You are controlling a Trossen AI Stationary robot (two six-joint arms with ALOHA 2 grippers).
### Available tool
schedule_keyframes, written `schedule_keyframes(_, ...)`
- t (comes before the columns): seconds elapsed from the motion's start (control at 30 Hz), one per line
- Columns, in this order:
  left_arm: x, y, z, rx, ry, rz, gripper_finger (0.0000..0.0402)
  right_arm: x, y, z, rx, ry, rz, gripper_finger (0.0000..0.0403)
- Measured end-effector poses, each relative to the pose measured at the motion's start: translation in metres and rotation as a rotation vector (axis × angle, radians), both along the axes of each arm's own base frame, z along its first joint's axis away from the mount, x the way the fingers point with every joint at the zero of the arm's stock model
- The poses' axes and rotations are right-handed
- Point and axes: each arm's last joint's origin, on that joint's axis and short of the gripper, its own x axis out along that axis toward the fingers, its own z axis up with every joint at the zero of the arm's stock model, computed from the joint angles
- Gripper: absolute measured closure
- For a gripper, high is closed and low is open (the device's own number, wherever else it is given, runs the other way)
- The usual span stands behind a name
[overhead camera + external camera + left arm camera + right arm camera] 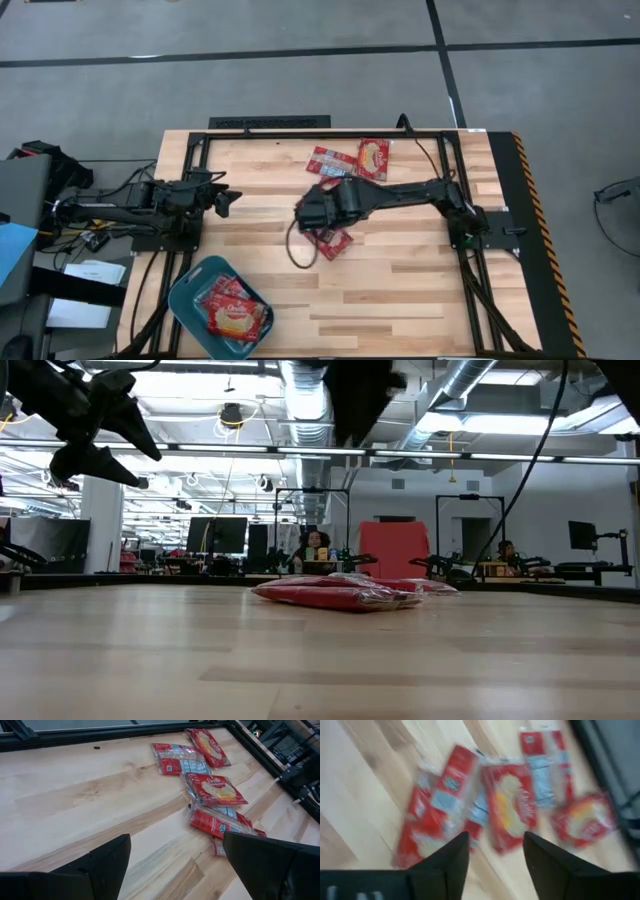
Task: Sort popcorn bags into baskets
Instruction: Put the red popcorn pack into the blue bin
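We note the right hand (308, 212) at centre frame in the high view, fingers apart, hovering over a loose cluster of popcorn bags (372, 158) on the counter (400, 290). More bags (232, 312) lie inside the teal basket (188, 290) at lower left. The left hand (230, 201) waits at left of centre, fingers spread, nothing held.

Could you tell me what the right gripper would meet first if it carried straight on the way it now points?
Probably the flat red popcorn packet with the cream picture, lying directly ahead between the open jaws of the right gripper, among the loose packets on the wooden table; depth is uncertain.
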Motion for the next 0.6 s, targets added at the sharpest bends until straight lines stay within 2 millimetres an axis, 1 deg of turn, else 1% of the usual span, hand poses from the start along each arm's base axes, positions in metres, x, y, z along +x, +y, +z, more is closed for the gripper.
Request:
schedule_keyframes(0.03,0.0,0.0,0.0,-0.002,0.0,-0.003,0.0095,-0.001,-0.004,-0.003,0.013,0.01,0.002,0.018)
schedule_keyframes(0.07,0.0,0.0,0.0,-0.005,0.0,-0.008,0.0095,-0.006,-0.009,-0.004,0.021,0.04,0.009,0.0169)
schedule_keyframes(0.13,0.0,0.0,0.0,-0.002,0.007,-0.02,0.0095,-0.021,-0.02,-0.008,0.021,0.132,0.003,0.0149)
schedule_keyframes(0.17,0.0,0.0,0.0,0.001,0.009,-0.024,0.0095,-0.029,-0.025,-0.014,0.015,0.182,0.014,0.014)
schedule_keyframes(0.23,0.0,0.0,0.0,0.009,0.013,-0.028,0.0095,-0.032,-0.029,-0.034,0.024,0.195,0.062,0.0124)
schedule_keyframes(0.37,0.0,0.0,0.0,0.015,0.018,-0.03,0.0095,-0.036,-0.036,-0.07,0.082,0.119,0.121,0.0103)
schedule_keyframes(0.43,0.0,-0.001,-0.001,0.013,0.021,-0.034,0.0095,-0.04,-0.036,-0.089,0.09,0.118,0.141,0.0097)
schedule_keyframes(0.5,0.0,-0.001,-0.001,0.011,0.028,-0.036,0.0095,-0.04,-0.036,-0.108,0.086,0.116,0.166,0.0096)
schedule_keyframes(0.6,-0.001,-0.001,-0.002,0.011,0.043,-0.035,0.0095,-0.044,-0.037,-0.128,0.089,0.135,0.183,0.0096)
